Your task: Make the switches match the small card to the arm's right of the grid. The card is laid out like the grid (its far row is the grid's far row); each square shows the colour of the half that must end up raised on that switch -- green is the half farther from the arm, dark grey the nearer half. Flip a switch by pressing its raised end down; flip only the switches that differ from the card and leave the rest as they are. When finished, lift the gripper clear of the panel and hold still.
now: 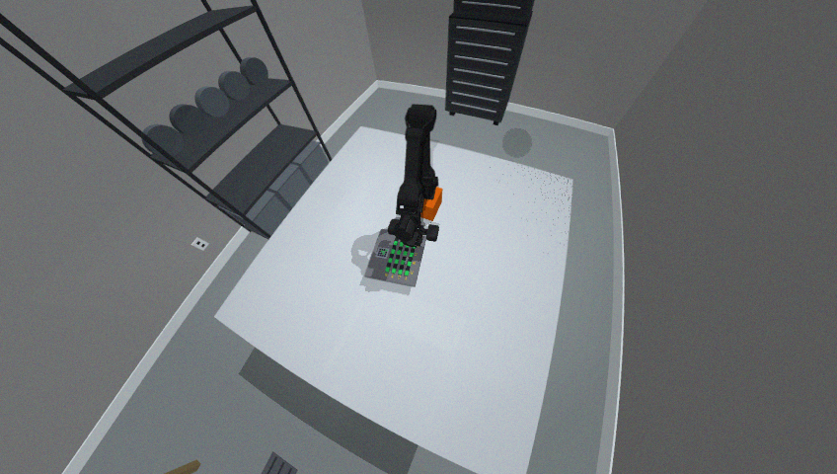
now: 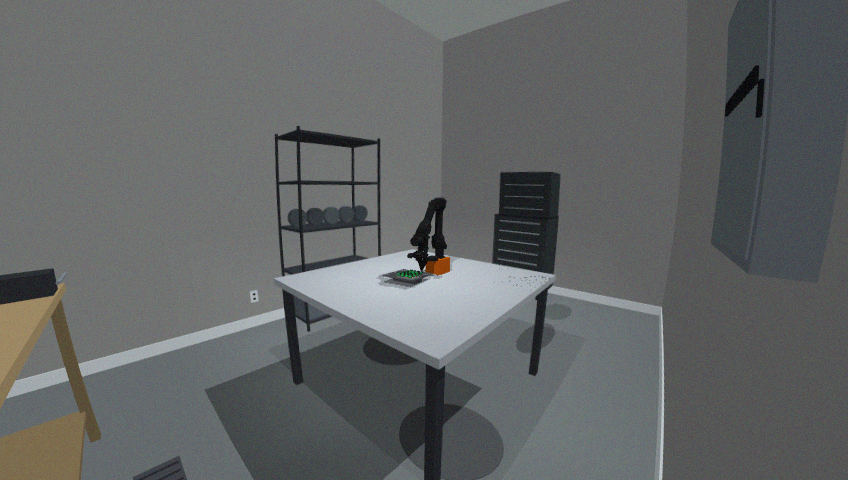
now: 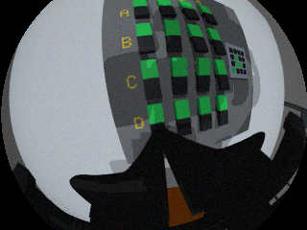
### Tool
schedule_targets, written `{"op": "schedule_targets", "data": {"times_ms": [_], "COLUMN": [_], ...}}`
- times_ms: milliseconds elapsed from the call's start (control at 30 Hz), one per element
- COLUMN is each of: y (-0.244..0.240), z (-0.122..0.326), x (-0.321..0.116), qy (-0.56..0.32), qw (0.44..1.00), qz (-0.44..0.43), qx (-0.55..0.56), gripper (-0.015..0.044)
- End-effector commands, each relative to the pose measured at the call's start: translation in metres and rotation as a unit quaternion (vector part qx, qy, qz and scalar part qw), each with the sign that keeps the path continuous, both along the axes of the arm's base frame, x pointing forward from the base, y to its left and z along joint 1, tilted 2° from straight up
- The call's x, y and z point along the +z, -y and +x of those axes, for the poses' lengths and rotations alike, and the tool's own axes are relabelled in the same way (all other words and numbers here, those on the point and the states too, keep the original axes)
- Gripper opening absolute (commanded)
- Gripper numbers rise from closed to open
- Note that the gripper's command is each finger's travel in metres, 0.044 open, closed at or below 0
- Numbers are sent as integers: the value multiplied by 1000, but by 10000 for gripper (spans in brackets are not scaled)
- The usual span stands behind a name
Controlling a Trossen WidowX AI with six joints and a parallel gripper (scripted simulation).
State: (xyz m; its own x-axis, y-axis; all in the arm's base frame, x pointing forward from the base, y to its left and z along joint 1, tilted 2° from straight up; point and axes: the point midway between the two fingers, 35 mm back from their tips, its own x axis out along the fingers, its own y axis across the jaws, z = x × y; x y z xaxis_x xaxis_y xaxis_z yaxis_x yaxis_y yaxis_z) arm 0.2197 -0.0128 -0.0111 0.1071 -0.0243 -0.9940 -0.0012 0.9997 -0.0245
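Gripper (image 3: 168, 153) closed on nothing, low at the panel's (image 3: 122, 99) 6 o'clock edge. Stiff rocker switches (image 3: 155, 119): likely needing a firm press on the raised end.

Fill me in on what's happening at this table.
A single black robot arm is working a grey switch panel on the white table. Its gripper is shut and empty, with the tip poised at the near row D of the green-and-grey rocker switches. A small pattern card sits beside the grid.
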Motion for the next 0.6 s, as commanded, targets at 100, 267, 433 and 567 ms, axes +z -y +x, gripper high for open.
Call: {"op": "schedule_targets", "data": {"times_ms": [100,267,433,567], "y": [0,0,0,0], "z": [-2,-2,-2,-2], "x": [-2,-3,-3,-4], "qy": [-5,-5,-5,-5], "qw": [1000,1000,1000,1000], "qz": [0,0,0,0], "qx": [-2,-2,-2,-2], "gripper": [0,0,0,0]}}
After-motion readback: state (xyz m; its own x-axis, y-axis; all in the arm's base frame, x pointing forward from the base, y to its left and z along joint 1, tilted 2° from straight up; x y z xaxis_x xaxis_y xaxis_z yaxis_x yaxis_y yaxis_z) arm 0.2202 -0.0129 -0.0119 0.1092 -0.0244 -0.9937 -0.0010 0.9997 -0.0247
